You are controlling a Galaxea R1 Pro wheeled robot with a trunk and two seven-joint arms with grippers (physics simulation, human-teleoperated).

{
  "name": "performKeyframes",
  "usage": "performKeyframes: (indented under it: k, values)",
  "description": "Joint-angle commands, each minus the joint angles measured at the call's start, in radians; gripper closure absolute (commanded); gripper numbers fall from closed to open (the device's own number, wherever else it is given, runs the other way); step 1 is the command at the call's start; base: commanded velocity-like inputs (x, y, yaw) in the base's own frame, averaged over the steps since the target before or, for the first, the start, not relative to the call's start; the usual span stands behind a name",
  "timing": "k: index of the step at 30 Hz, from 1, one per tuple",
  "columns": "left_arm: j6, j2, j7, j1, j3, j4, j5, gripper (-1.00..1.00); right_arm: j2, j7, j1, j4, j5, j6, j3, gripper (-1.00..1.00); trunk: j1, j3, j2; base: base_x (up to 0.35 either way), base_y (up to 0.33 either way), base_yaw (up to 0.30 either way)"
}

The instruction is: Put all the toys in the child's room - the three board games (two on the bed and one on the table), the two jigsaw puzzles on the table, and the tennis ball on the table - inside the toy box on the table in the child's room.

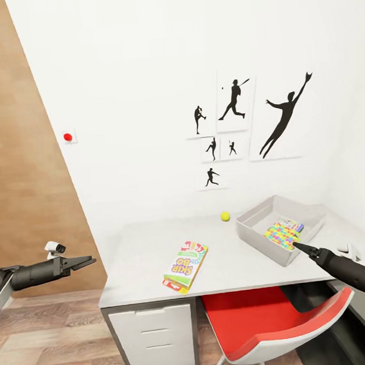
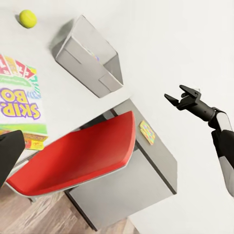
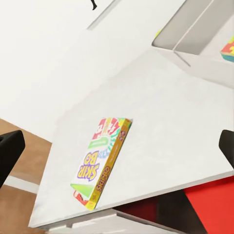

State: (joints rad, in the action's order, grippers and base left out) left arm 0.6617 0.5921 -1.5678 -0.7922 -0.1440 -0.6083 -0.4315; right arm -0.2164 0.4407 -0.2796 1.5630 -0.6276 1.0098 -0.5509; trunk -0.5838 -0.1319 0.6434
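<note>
Still out: one board game (one ball)

Dark grey arms, tapered black fingers

Skip-Bo board game flat on table; puzzle in toy box.

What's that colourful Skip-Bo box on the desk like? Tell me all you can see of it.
The Skip-Bo box is a flat rectangular printed carton, white-faced with green, red and blue lettering and bands and yellow-orange side edges. It lies flat, face up, closed, near the front edge of the pale grey table, turned at a slant, above the drawers and the red chair. Nothing but the table touches it; both grippers are clear of it.
</note>
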Motion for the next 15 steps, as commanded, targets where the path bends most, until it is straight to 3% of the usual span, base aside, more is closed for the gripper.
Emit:
performKeyframes:
  k: [1, 8, 15]
  values:
    - [0.01, 0.001, -0.003, -0.001, -0.006, 0.001, -0.006, -1.0, 0.0, 0.009, -0.001, 0.001, 0.008, 0.004, -0.002, -1.0, 0.0, -0.002, 0.002, -0.005, 0.03, 0.01]
    - [0.01, 0.001, -0.003, -0.001, -0.006, 0.001, -0.005, -1.0, -0.001, 0.008, -0.001, 0.0, 0.009, 0.004, -0.001, -1.0, 0.0, -0.002, 0.002, -0.001, 0.052, 0.003]
    - [0.01, 0.002, -0.003, -0.001, -0.006, 0.001, -0.004, -1.0, 0.0, 0.008, -0.001, 0.002, 0.008, 0.006, -0.002, -1.0, 0.0, -0.002, 0.002, 0.0, 0.242, 0.0]
